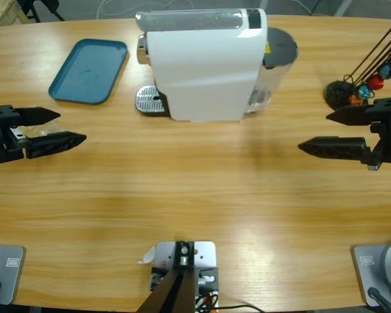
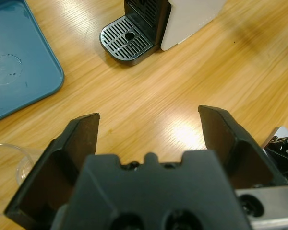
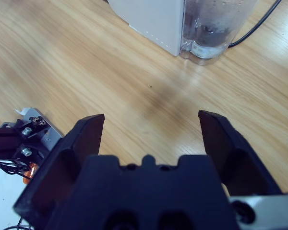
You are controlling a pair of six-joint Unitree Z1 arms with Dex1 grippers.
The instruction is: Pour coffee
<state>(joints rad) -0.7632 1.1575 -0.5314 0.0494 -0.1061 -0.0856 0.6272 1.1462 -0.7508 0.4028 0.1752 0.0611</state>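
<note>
Left claw point(image 1: 64, 127) open and empty, right claw point(image 1: 315, 132) likewise, well apart

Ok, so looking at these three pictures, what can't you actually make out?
- Coffee: none visible; the glass is cut off by the left wrist view's edge and the left tool.
- Spout: hidden under the coffee machine body in the high view.
- Capsules: too small to count, stand cut off by the edge.
- Water tank: top cropped in the right wrist view.

I see a white coffee machine point(image 1: 205, 65) with a grey water tank point(image 1: 279, 49) and a silver drip grille with dark slots point(image 2: 126, 39). The tray point(image 1: 90, 70) is teal-blue. The bench point(image 1: 195, 195) is light wood with grain lines. Both tools are black. The capsules point(image 1: 371, 85) are red, orange and blue.
</note>
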